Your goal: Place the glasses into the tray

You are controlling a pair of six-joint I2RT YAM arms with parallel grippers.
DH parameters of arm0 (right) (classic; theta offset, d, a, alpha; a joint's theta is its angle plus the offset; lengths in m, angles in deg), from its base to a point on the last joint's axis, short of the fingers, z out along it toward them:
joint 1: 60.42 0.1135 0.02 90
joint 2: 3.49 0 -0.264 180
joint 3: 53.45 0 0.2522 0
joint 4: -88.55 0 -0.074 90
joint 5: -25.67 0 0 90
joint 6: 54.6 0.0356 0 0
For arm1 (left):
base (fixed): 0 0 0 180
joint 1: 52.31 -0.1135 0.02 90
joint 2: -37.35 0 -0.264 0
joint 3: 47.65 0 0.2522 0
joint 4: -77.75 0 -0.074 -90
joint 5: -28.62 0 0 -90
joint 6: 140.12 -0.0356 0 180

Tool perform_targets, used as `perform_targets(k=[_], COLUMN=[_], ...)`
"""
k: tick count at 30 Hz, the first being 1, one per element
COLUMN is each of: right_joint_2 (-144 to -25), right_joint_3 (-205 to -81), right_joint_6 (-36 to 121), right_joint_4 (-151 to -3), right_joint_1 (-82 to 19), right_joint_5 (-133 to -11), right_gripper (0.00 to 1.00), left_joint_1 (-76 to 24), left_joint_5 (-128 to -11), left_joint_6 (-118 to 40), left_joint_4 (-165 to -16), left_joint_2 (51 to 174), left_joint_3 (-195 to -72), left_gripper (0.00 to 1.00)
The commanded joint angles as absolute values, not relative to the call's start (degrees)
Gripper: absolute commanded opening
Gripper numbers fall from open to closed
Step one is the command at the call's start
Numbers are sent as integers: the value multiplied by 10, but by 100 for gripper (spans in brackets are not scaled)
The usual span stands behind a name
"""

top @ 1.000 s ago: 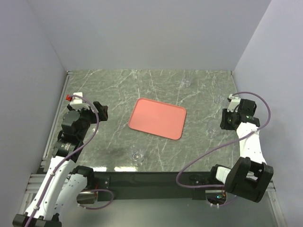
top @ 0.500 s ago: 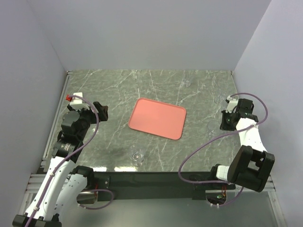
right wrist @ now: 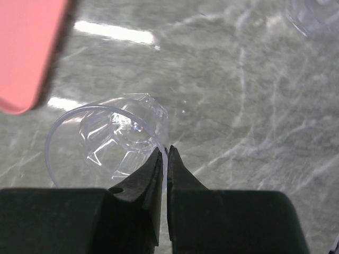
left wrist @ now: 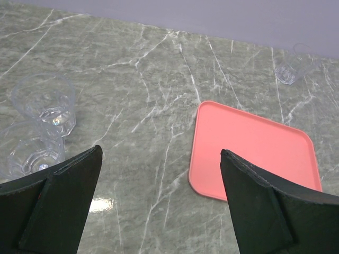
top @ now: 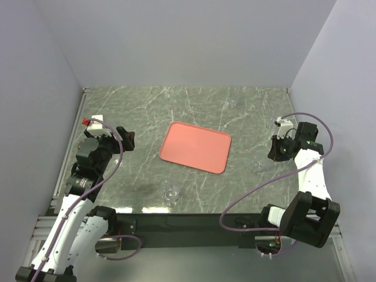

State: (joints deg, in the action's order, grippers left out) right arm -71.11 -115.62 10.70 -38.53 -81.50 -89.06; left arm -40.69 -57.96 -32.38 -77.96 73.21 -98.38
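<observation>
The salmon-pink tray (top: pixel 195 147) lies mid-table; it also shows in the left wrist view (left wrist: pixel 254 153) and the right wrist view (right wrist: pixel 26 53). My right gripper (top: pixel 274 151) (right wrist: pixel 166 153) is shut on the rim of a clear glass (right wrist: pixel 114 135) (top: pixel 257 167), which is tilted to the right of the tray. My left gripper (top: pixel 126 138) (left wrist: pixel 160 152) is open and empty, left of the tray. Two glasses (left wrist: pixel 45 103) (left wrist: pixel 29 151) stand close together beside its left finger.
Other clear glasses stand near the front edge (top: pixel 171 194), at the back (top: pixel 230 103) (left wrist: pixel 288 71) and at the right (top: pixel 273 122) (right wrist: pixel 315 16). Grey walls enclose the marble table (top: pixel 141 111) on three sides.
My right gripper has shifted a little left and towards the tray with the glass in it. The left arm has not moved.
</observation>
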Motion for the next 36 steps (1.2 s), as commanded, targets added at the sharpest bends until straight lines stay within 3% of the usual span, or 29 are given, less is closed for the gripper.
perform_targets(k=[1,11,22,36], right_joint_2=[-697,-707,-756,-956], right_joint_3=[-1207,-1261,-1325,-1506], right_joint_6=[43,-11,80,113], right_joint_4=[-339,-271,-328,-302], right_joint_1=[-816,-791,-590,-432], right_joint_5=[-989,-1125,-1043,-984], right_gripper=[0,0,0,0], left_joint_1=[-404,-404,-404,-404], left_joint_5=[-594,-599,-607,-600], left_joint_6=[-321,-321,-323,-331], left_joint_4=[-807,-808,-810,-810], left_joint_2=[732,732,734,746], left_joint_3=[-996,-996,-995,-994], left_gripper=[99,99,99,99])
